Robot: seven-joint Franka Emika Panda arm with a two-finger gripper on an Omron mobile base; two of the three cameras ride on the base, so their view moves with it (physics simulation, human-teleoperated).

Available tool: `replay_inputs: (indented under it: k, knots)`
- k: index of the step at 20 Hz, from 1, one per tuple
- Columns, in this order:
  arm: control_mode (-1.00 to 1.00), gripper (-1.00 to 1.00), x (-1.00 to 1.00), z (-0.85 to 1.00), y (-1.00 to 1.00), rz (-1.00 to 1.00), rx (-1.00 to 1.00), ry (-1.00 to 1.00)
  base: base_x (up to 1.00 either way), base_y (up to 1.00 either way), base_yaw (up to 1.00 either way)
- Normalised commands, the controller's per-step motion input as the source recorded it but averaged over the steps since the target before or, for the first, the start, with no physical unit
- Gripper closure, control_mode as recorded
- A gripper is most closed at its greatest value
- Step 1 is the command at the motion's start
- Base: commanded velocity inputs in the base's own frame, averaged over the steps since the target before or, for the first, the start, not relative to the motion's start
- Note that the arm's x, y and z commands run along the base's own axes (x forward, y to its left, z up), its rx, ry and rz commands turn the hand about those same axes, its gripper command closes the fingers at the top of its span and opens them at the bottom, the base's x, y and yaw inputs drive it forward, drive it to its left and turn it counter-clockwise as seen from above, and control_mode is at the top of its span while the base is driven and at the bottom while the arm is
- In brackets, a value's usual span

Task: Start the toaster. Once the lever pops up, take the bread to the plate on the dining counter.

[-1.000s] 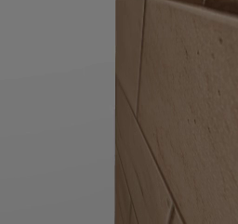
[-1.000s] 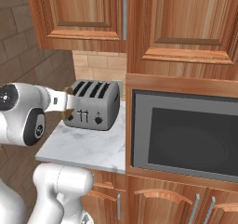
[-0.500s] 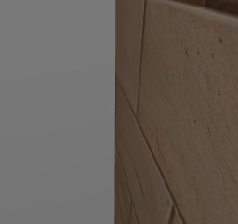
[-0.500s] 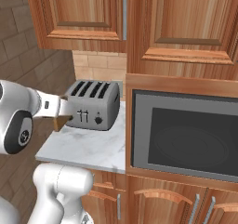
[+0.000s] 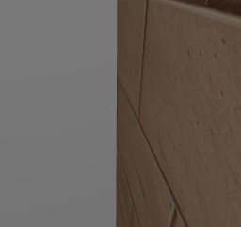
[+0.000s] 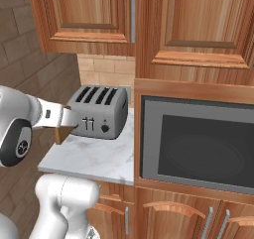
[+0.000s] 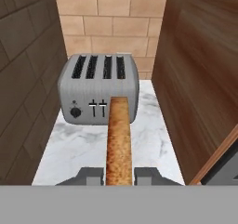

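Observation:
The silver-grey toaster (image 6: 99, 112) (image 7: 99, 89) stands on a marble counter (image 6: 94, 158) in the corner, its slots dark and both front levers near the top of their tracks. My gripper (image 7: 119, 176) (image 6: 64, 124) is shut on the bread (image 7: 119, 139) (image 6: 63, 133), a brown slice seen edge-on in the hand view. It hangs in the air in front of the toaster, clear of it, above the counter's front left. The plate and the dining counter are out of view.
A built-in microwave (image 6: 198, 146) in a wood housing (image 7: 200, 69) flanks the toaster on the right. A brown brick wall (image 7: 23, 88) (image 5: 183, 117) closes the left side. Wood wall cabinets (image 6: 149, 25) hang above, and tan tile (image 7: 111, 18) backs the counter.
The gripper has drawn back from the toaster toward the counter's front left and sunk a little, with the bread in it. The toaster has not moved.

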Motion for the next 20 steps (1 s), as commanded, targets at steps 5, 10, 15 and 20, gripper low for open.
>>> replay_inputs:
  k: [5,10,15,20]
  knots:
    - [-1.0,1.0,-0.1,0.0,0.0,0.0,0.0,0.0,0.0,0.0,0.0]
    - [1.0,1.0,0.0,0.0,0.0,0.0,0.0,0.0,-0.3,-0.01,0.0]
    - [1.0,1.0,0.0,0.0,0.0,0.0,0.0,0.0,-0.81,-0.25,-0.01]
    - [1.0,1.0,0.0,0.0,0.0,0.0,0.0,0.0,-0.88,-0.46,-0.32]
